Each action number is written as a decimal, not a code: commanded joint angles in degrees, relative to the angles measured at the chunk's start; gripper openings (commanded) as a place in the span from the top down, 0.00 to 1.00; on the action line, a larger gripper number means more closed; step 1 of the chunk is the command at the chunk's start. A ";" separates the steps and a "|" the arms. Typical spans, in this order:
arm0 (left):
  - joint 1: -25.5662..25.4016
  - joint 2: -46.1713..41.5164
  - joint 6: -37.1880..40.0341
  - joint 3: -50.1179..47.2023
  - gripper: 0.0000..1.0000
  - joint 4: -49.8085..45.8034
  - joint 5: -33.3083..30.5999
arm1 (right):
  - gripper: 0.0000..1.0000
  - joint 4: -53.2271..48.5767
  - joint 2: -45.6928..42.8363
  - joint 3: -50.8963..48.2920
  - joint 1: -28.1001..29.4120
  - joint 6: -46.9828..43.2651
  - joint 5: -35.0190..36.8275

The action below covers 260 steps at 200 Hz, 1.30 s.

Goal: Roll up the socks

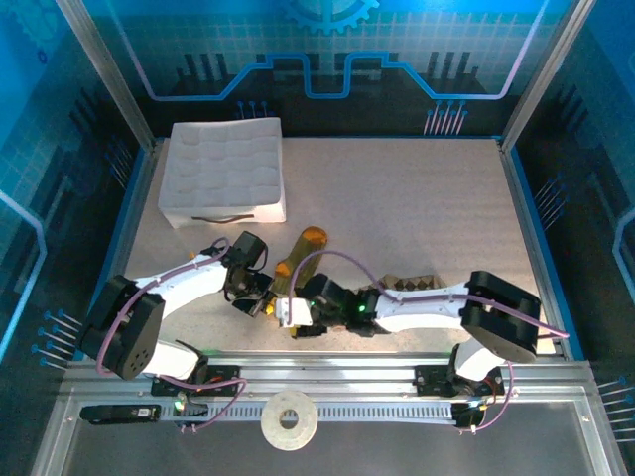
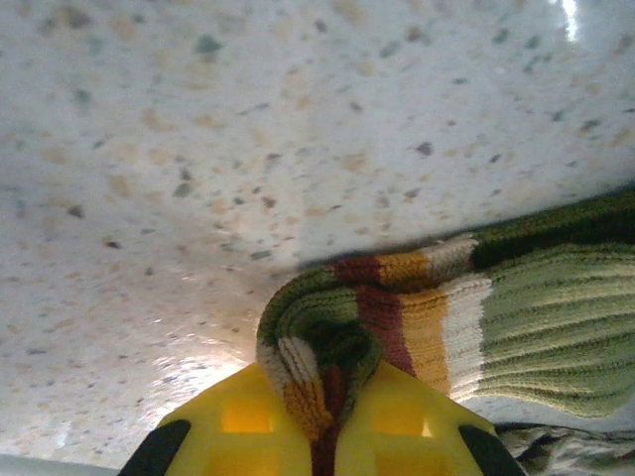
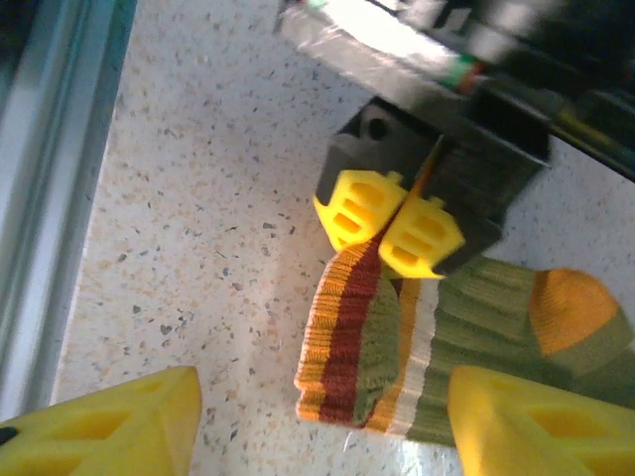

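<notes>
Speckled pale tabletop (image 1: 417, 198), blue circuit-print walls (image 1: 397, 30), white foam tray (image 1: 223, 169), olive-green sock (image 2: 556, 317).

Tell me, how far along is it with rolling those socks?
Barely begun. The green sock lies mostly stretched out, only its striped cuff curled over. The left gripper is shut on that cuff; the right gripper hangs open nearby. The tan sock waits under the right arm.

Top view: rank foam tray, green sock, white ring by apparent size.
1. foam tray, clearly largest.
2. green sock and white ring: too close to rank; the sock is partly covered.
</notes>
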 commanded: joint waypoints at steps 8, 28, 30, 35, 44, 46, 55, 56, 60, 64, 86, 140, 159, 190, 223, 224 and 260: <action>-0.14 3.22 -0.49 0.23 1.00 -8.49 -1.44 | 0.39 3.68 6.10 2.98 3.11 -8.81 13.23; 0.09 4.16 -0.23 0.87 1.00 -8.20 -1.31 | 0.45 4.15 8.83 4.61 3.61 -9.66 13.89; 0.14 4.24 -0.18 0.89 1.00 -8.12 -1.26 | 0.45 4.16 9.06 4.80 3.62 -9.65 13.89; 0.10 4.40 -0.11 1.04 1.00 -7.98 -1.23 | 0.47 4.12 9.54 5.02 3.67 -9.67 13.89; 0.19 4.76 0.14 1.35 1.00 -7.89 -1.16 | 0.52 3.97 10.41 5.53 3.64 -9.46 14.26; 0.26 4.78 0.18 1.45 1.00 -7.89 -1.14 | 0.53 3.92 10.60 5.62 3.63 -9.45 14.36; 0.31 5.13 0.39 1.76 1.00 -7.72 -1.09 | 0.58 3.64 11.42 5.59 3.67 -9.20 14.95; 0.30 5.18 0.38 1.81 1.00 -7.73 -1.07 | 0.58 3.60 11.50 5.62 3.69 -9.14 14.99; 0.30 5.30 0.41 1.90 1.00 -7.59 -0.93 | 0.60 3.32 11.88 5.62 3.61 -9.08 15.05; 0.28 5.36 0.46 1.95 1.00 -7.64 -0.75 | 0.62 3.09 12.27 5.65 3.61 -8.83 15.12; 0.52 4.83 0.82 2.28 1.00 -7.54 -0.39 | 0.81 0.43 14.21 8.56 2.96 -6.51 14.76; 6.03 -6.62 1.41 1.45 0.55 -7.85 0.80 | 1.00 -12.17 13.58 11.17 -4.74 7.70 -5.97; 8.88 -11.69 2.39 0.21 0.35 -5.35 2.25 | 1.00 -14.99 14.31 11.76 -8.92 12.26 -17.34; 10.46 -20.24 5.99 -1.04 0.28 -2.08 1.80 | 1.00 -17.98 17.19 13.53 -14.44 16.98 -32.16; 8.60 -21.18 5.15 -4.54 0.37 3.49 5.35 | 1.00 -24.06 23.50 18.36 -19.03 20.34 -41.60; 8.39 -21.20 5.04 -4.68 0.37 3.72 5.36 | 1.00 -24.19 23.77 18.55 -19.13 20.52 -41.89; 3.65 -18.27 2.04 -7.30 0.41 8.63 3.78 | 1.00 -27.48 29.74 22.23 -22.97 24.94 -48.21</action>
